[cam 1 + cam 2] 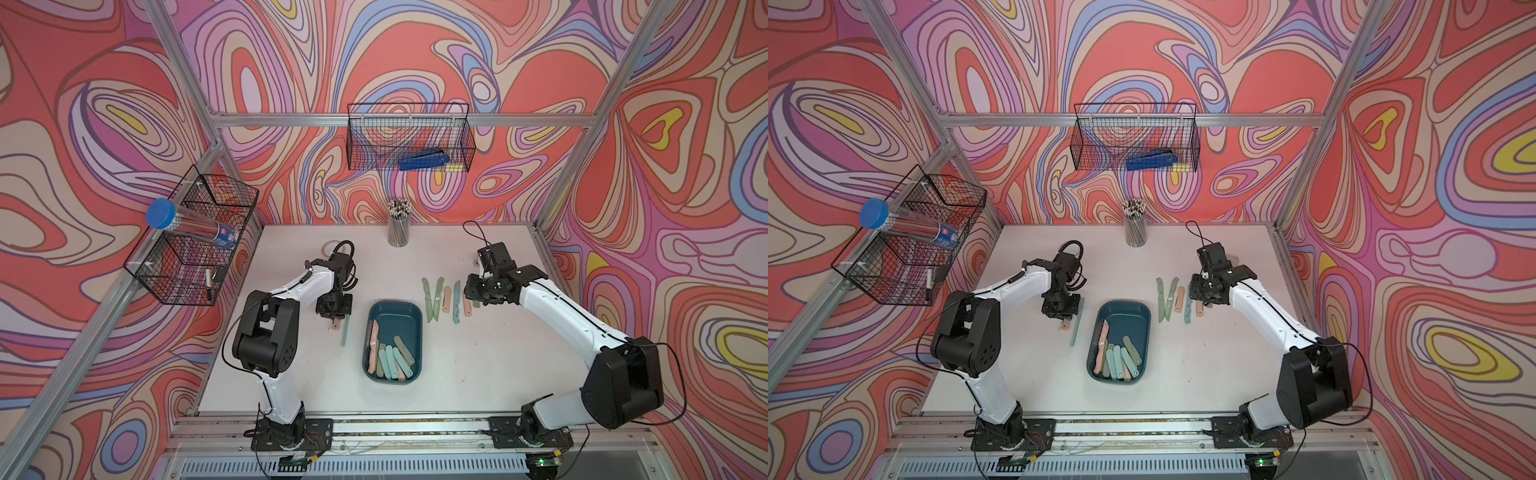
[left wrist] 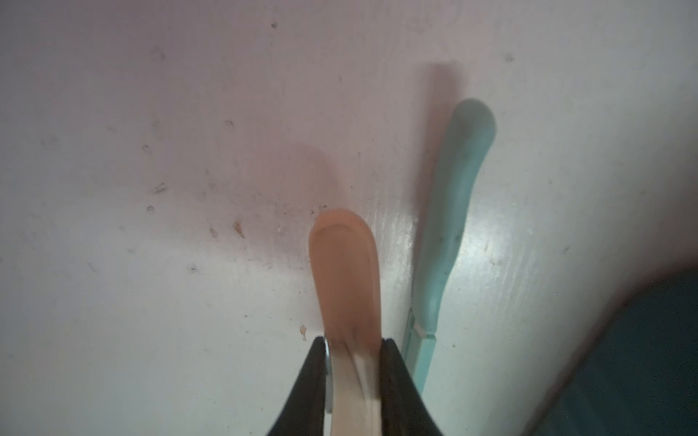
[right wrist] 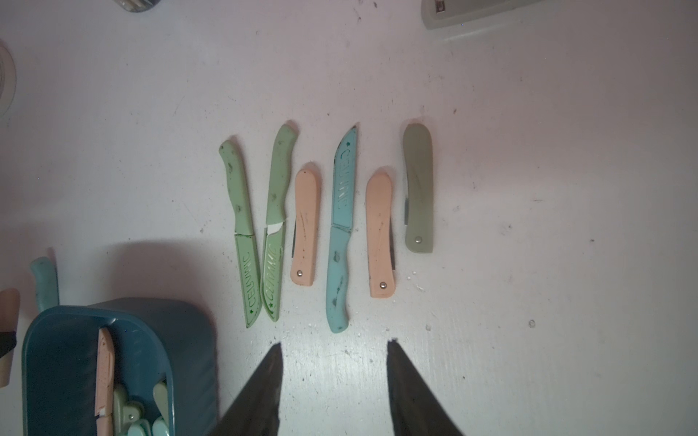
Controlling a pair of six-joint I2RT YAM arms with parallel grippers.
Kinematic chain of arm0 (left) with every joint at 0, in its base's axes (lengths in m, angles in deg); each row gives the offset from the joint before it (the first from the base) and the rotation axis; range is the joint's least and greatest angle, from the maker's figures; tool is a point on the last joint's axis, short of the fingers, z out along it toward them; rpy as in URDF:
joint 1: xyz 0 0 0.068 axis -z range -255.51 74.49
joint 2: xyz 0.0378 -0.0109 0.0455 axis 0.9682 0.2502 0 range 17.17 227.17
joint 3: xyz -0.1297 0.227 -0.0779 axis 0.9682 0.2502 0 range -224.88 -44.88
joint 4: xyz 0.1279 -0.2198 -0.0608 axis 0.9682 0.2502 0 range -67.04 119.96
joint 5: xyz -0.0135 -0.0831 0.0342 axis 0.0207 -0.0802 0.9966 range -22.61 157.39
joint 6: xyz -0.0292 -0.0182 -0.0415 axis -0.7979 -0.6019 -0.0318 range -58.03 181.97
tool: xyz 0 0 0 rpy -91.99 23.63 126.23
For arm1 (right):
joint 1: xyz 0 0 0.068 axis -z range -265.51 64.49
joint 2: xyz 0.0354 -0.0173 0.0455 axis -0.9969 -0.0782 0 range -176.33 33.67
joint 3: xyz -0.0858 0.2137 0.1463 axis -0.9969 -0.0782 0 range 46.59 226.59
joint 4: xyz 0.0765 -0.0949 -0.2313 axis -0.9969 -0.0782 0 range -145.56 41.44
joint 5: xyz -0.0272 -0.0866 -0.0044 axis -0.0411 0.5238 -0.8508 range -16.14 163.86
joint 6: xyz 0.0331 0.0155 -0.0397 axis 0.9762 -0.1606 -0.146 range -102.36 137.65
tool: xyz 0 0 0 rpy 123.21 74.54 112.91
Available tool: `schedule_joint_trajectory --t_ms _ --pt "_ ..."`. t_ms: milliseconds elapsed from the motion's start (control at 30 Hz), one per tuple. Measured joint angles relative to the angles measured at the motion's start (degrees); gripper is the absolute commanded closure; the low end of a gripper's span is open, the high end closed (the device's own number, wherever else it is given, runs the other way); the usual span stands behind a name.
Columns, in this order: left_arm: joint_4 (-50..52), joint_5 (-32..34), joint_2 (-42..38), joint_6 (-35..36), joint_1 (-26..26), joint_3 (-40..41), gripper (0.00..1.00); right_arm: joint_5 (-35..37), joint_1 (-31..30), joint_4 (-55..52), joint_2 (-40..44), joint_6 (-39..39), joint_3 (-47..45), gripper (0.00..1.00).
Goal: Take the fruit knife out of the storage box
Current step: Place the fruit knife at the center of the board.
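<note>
White table [image 1: 291, 374] inside a booth of swirled red-and-violet walls carries the work. Both top views place the storage box [image 1: 421, 332] at centre frame, a dark teal tub with pastel knives [image 1: 390, 357] heaped toward its lower end. Left of it, the left gripper [image 1: 336, 323] is clenched on the fruit knife [image 1: 334, 327]. The knife is already outside the box, low over the table and just beside a teal knife [image 1: 345, 332] lying flat. Contact with the table cannot be confirmed. Right of the box, the right gripper [image 1: 473, 298] hangs over a row of knives [image 1: 444, 299]. Left wrist view: the left gripper [image 2: 354, 341] pinches the fruit knife [image 2: 345, 271] across its narrow edges, where the rounded peach handle meets a paler cream section. Whether that section is blade or sheath cannot be told. The teal knife [image 2: 453, 226] lies alongside, not touching. Right wrist view: the right gripper [image 3: 335, 343] stands released, jaws spread with nothing between them, just short of the row of knives [image 3: 340, 226], whose sheaths read CERAMIC. Assessment: the fruit knife is judged light, stiff and smooth-skinned, so liable to pivot or slip in so narrow a pinch. Its blade, if ceramic, would be brittle in a drop. The best hold appears to be near the handle joint, close to balance.
</note>
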Motion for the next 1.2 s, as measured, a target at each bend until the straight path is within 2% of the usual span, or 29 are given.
schedule_joint_trajectory --t_ms 167,200,1200 --pt "-0.13 -0.59 0.74 0.0 -0.22 -0.02 0.46 -0.35 0.0 0.07 -0.42 0.02 0.0 0.54" --pt "-0.13 -0.46 0.74 -0.02 -0.22 -0.04 0.44 -0.39 -0.02 0.09 -0.42 0.02 0.0 0.54" --pt "-0.11 1.29 3.08 -1.57 1.03 -1.2 0.45 -0.68 -0.26 0.85 -0.42 0.48 0.0 0.54"
